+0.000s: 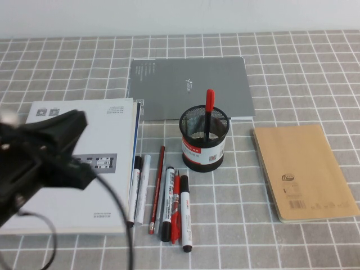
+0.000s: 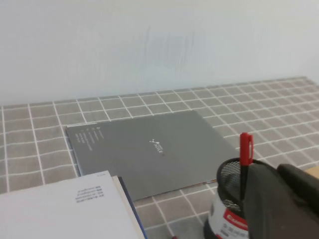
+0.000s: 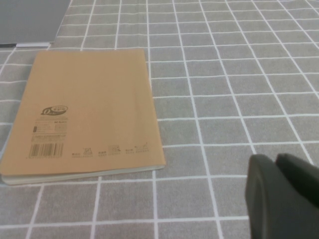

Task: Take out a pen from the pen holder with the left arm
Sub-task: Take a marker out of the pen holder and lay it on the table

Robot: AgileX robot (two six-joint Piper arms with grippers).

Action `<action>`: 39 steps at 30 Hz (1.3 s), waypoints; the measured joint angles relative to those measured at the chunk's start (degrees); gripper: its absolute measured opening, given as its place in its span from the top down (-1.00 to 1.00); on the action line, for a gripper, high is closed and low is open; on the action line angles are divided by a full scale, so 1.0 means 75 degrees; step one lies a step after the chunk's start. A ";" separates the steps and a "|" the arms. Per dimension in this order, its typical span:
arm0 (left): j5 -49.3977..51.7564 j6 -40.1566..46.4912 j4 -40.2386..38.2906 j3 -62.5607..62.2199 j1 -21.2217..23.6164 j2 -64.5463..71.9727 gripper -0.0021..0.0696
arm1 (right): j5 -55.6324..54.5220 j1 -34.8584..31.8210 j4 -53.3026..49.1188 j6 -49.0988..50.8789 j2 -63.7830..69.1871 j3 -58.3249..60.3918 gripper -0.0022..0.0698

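Red-capped pen (image 1: 209, 107) stands upright in the mesh holder (image 1: 205, 147) at mid-frame, ready for lifting. We hold the left gripper (image 2: 277, 173) at lower left over the white book (image 1: 107, 129), fingers closed and empty, short of the holder. Our right gripper (image 3: 275, 164), fingers together, idles beside the tan notebook (image 3: 89, 109).

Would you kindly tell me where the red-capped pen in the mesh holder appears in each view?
High view: red-capped pen centre, upright in the pen holder; left gripper far left.
Left wrist view: pen beside the shut left gripper, in front of the grey notebook.
Right wrist view: absent; right gripper near the tan notebook.
Shared landmark: grey notebook.
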 joint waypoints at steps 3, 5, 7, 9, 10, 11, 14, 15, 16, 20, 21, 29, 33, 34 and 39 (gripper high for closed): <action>0.0551 -0.0253 0.0089 0.0029 0.0000 -0.0626 0.95 | 0.0000 0.0000 0.0000 0.0000 0.0000 0.0000 0.97; 0.0747 -0.0307 0.0092 0.0029 0.0000 -0.0933 0.95 | 0.0000 0.0000 0.0000 0.0000 0.0000 0.0000 0.97; 0.0770 -0.0337 0.0105 0.0029 0.0000 -0.1082 0.95 | 0.0000 0.0000 0.0000 0.0000 0.0000 0.0000 0.97; 0.0805 -0.0364 0.0105 0.0029 0.0000 -0.1113 0.95 | 0.0000 0.0000 0.0000 0.0000 0.0000 0.0000 0.97; 0.0823 -0.0364 0.0105 0.0029 0.0000 -0.1113 0.95 | 0.0000 0.0000 0.0000 0.0000 0.0000 0.0000 0.97; 0.0838 -0.0364 0.0105 0.0029 0.0000 -0.1113 0.95 | 0.0000 0.0000 0.0000 0.0000 0.0000 0.0000 0.97; 0.0871 -0.0346 0.0175 0.0029 0.0000 -0.1113 0.95 | 0.0000 0.0000 0.0000 0.0000 0.0000 0.0000 0.97; 0.0885 -0.0228 0.0273 0.0029 0.0000 -0.1113 0.95 | 0.0000 0.0000 0.0000 0.0000 0.0000 0.0000 0.97; 0.0885 -0.0138 0.0352 0.0029 0.0000 -0.1113 0.95 | 0.0000 0.0000 0.0000 0.0000 0.0000 0.0000 0.97; 0.0638 0.0122 0.0512 0.0101 0.0000 -0.1113 0.95 | 0.0000 0.0000 0.0000 0.0000 0.0000 0.0000 0.97; 0.0372 0.0156 0.0531 0.0188 0.0000 -0.1113 0.95 | 0.0000 0.0000 0.0000 0.0000 0.0000 0.0000 0.97; -0.1637 0.2251 -0.0130 0.1597 0.0102 -0.1622 0.95 | 0.0000 0.0000 0.0000 0.0000 0.0000 0.0000 0.97; -0.1162 0.2857 -0.0328 0.2042 0.0683 -0.2200 0.95 | 0.0000 0.0000 0.0000 0.0000 0.0000 0.0000 0.97; -0.1062 0.2913 -0.0346 0.2149 0.0927 -0.2388 0.95 | 0.0000 0.0000 0.0000 0.0000 0.0000 0.0000 0.97; -0.0943 0.2992 -0.0377 0.2725 0.2417 -0.3496 0.95 | 0.0000 0.0000 0.0000 0.0000 0.0000 0.0000 0.97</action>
